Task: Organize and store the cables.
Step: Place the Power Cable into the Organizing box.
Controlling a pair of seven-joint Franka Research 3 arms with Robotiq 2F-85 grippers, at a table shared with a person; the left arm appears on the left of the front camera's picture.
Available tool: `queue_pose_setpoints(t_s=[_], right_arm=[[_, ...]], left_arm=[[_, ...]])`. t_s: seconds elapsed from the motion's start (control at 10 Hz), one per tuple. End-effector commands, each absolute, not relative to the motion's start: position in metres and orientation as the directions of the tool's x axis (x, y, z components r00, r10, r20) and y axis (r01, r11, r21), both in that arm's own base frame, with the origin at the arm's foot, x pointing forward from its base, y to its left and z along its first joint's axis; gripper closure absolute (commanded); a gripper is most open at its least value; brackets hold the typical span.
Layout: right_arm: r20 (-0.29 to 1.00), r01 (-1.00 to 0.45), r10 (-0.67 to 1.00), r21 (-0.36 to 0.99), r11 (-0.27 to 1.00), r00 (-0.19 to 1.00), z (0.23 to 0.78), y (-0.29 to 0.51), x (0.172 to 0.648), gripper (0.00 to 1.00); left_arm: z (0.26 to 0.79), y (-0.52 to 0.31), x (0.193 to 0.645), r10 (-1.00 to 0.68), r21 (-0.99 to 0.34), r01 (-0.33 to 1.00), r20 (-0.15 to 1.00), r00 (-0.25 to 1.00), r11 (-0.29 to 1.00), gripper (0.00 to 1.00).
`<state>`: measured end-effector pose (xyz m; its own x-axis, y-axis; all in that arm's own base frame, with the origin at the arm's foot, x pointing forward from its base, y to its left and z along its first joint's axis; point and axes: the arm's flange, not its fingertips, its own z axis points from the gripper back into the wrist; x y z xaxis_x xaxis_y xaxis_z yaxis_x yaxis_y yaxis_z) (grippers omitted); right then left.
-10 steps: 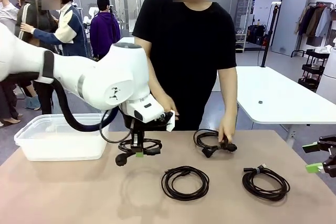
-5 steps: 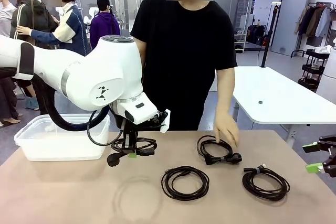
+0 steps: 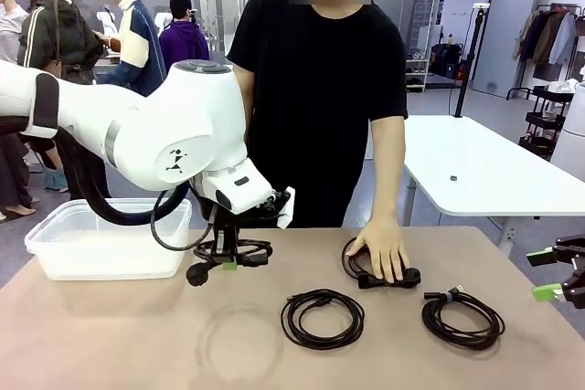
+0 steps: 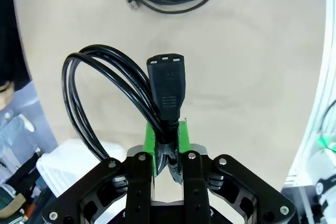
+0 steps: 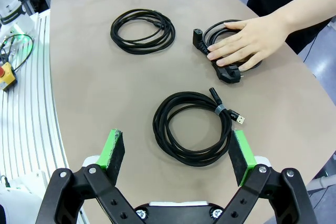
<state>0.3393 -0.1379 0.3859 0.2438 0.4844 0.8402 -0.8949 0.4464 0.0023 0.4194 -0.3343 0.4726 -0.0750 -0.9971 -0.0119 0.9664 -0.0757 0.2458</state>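
My left gripper (image 3: 228, 260) is shut on a coiled black cable (image 3: 239, 251) with chunky plugs, held well above the table near the white bin (image 3: 55, 248). In the left wrist view the green pads (image 4: 151, 141) pinch the cord below a square plug (image 4: 167, 94), with my left gripper (image 4: 167, 145) shut around it. A person's hand (image 3: 382, 248) lies flat on a second cable (image 3: 402, 276). Two more coiled cables (image 3: 322, 318) (image 3: 462, 320) lie nearer me. My right gripper (image 5: 178, 153) hangs open beside the right coil (image 5: 191, 128), and it sits at the table's right edge (image 3: 559, 278).
The bin (image 4: 71, 156) is a translucent tub on the table's far left. The person stands at the far edge, with the hand (image 5: 251, 39) over the plugged cable (image 5: 229, 73). Another white table (image 3: 494, 171) stands behind.
My left arm has carried the held cable a little leftward. The person set the plugged cable down and now presses a flat hand on it; the other hand withdrew.
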Motion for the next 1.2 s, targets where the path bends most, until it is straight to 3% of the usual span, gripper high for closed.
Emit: queue_pose_setpoints(t_s=[0.0, 0.3, 0.5, 0.6, 0.9, 1.1], right_arm=[[0.848, -0.89, 0.468, 0.01, 0.456, 0.249, 0.389, -0.136, 0.34, 0.0], [0.848, -0.89, 0.468, 0.01, 0.456, 0.249, 0.389, -0.136, 0.34, 0.0], [0.848, -0.89, 0.468, 0.01, 0.456, 0.249, 0.389, -0.136, 0.34, 0.0], [0.848, -0.89, 0.468, 0.01, 0.456, 0.249, 0.389, -0.136, 0.34, 0.0], [0.848, -0.89, 0.468, 0.01, 0.456, 0.249, 0.389, -0.136, 0.34, 0.0], [0.848, -0.89, 0.468, 0.01, 0.456, 0.249, 0.389, -0.136, 0.34, 0.0]], left_arm=[[0.498, -0.281, 0.422, -0.985, 0.311, 0.935, -0.019, -0.174, -0.171, 0.81], [0.525, -0.198, 0.441, -0.988, 0.4, 0.904, -0.039, -0.148, -0.151, 0.81], [0.523, -0.138, 0.46, -0.98, 0.438, 0.878, -0.119, -0.158, -0.195, 0.81], [0.52, -0.11, 0.474, -0.983, 0.434, 0.882, -0.089, -0.162, -0.184, 0.81], [0.483, -0.056, 0.523, -0.987, 0.451, 0.88, -0.122, -0.102, -0.147, 0.81], [0.462, -0.044, 0.551, -0.991, 0.413, 0.901, -0.081, -0.105, -0.129, 0.81]])
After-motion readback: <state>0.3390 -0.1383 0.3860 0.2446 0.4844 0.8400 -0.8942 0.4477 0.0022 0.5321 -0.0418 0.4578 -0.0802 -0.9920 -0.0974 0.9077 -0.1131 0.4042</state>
